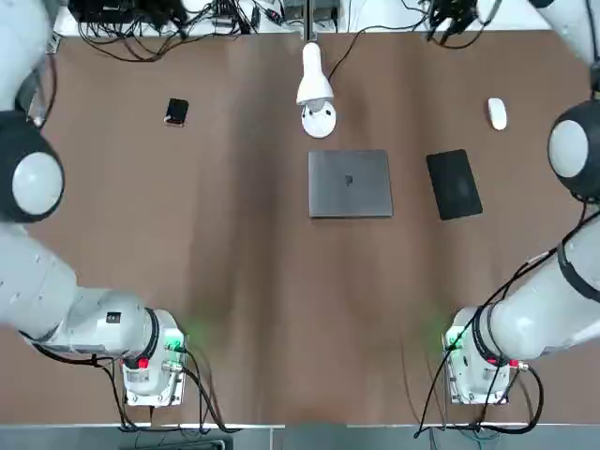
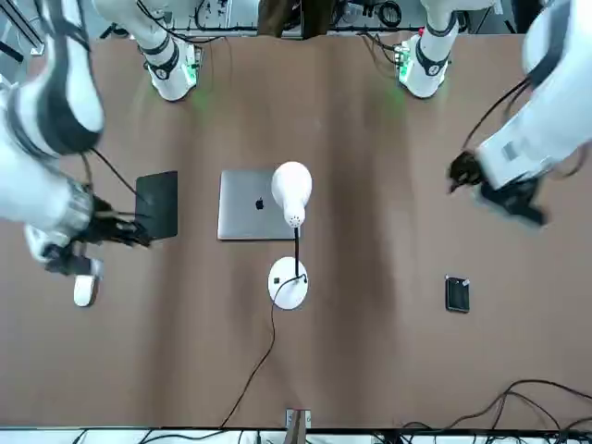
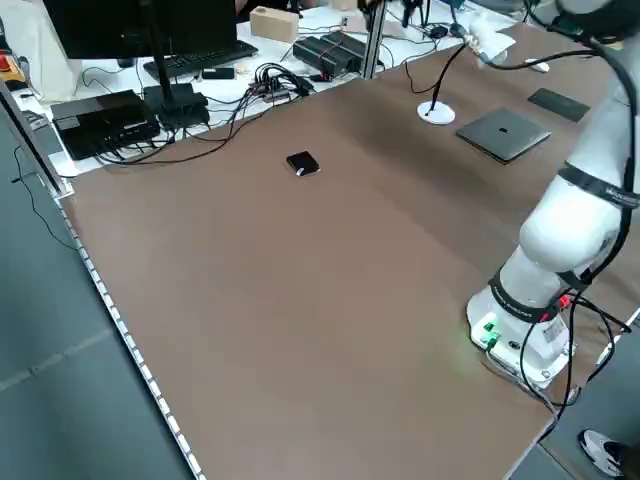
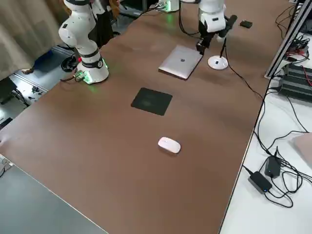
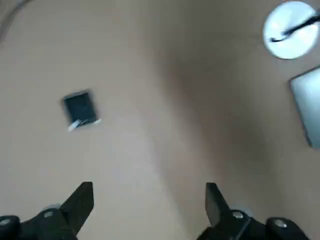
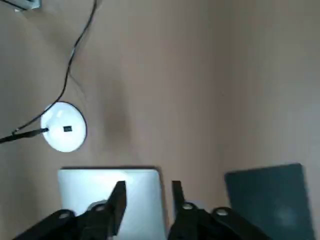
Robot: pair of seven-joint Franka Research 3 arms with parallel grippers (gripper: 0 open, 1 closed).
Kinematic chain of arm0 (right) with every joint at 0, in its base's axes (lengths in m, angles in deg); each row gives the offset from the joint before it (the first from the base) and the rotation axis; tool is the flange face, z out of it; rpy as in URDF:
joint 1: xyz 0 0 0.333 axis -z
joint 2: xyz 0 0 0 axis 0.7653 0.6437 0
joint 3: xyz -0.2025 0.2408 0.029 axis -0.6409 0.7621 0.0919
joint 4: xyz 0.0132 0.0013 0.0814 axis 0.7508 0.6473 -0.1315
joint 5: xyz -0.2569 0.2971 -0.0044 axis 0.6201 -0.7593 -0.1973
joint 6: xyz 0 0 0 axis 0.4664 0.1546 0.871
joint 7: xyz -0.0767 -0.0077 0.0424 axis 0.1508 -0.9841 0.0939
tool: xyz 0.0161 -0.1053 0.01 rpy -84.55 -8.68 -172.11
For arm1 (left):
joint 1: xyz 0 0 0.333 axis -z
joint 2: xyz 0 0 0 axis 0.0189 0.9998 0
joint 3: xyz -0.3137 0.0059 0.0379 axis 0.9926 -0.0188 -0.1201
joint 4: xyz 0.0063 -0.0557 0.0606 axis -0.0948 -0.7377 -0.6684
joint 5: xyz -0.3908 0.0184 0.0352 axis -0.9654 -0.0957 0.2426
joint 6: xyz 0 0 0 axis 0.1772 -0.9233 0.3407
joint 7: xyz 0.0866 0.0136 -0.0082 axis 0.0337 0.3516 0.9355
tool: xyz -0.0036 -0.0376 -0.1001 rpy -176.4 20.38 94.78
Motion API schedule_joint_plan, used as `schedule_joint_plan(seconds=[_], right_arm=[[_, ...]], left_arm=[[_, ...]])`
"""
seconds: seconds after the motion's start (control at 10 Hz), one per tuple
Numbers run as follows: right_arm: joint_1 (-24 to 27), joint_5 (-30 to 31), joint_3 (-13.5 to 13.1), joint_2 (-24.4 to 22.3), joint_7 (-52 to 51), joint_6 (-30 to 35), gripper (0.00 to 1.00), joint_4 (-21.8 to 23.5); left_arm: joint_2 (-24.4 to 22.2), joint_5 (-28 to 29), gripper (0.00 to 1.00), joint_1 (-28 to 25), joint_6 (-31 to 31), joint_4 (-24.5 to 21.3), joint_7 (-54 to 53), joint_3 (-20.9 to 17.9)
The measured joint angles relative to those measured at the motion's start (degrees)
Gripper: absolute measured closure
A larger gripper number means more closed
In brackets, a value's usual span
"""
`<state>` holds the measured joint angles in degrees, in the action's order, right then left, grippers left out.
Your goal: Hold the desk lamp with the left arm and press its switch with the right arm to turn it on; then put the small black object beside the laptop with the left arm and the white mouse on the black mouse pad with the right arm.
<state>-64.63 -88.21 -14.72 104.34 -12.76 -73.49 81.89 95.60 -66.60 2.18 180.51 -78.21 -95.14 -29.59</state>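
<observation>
**Both arms raised, nothing held**

The lamp (image 1: 317, 89) stands at the far middle of the table (image 1: 234, 281), its round base (image 2: 288, 283) on the wood and its head (image 2: 291, 192) leaning over toward the closed laptop (image 1: 350, 183), which lies just beside the base. The mouse pad (image 1: 454, 184) lies flat near the laptop, on the robot's right, with bare table between them. The white mouse (image 1: 497, 113) sits on the table beyond the pad, apart from it. The small black object (image 1: 175, 112) lies alone on the robot's left, well apart from the laptop.

The left gripper (image 5: 147, 202) hangs above the table with its 2 fingers (image 5: 80, 202) wide apart and empty, the black object and lamp base below it. The right gripper (image 6: 147, 195) hangs above the table near the mouse pad, fingers (image 6: 118, 197) a narrow gap apart, gripping nothing
</observation>
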Motion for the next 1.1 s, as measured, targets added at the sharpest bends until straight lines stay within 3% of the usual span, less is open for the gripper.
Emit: schedule_joint_plan(seconds=[0.2, 0.3, 0.6, 1.1], right_arm=[[-4.4, -1.6, 0.0, 4.8, 0.2, -7.5, 0.94, 0.1], [-6.4, -4.5, 0.0, 7.8, 0.6, -11.2, 0.99, 0.2], [-11.4, -16.1, 0.0, 15.5, 0.6, -20.9, 0.99, 0.0], [-18.1, -18.2, 0.1, 23.8, 2.0, -34.3, 0.99, -1.7]], left_arm=[[9.4, -1.9, 0.0, 2.2, 10.8, 1.7, -0.3, 3.1], [13.4, -2.1, 0.0, 3.4, 17.1, 2.1, -0.4, 4.1], [24.3, -2.2, 0.0, 8.0, 35.2, 2.5, -0.7, 5.7], [34.9, -2.2, 0.0, 13.0, 55.6, 2.1, -2.1, 6.9]])
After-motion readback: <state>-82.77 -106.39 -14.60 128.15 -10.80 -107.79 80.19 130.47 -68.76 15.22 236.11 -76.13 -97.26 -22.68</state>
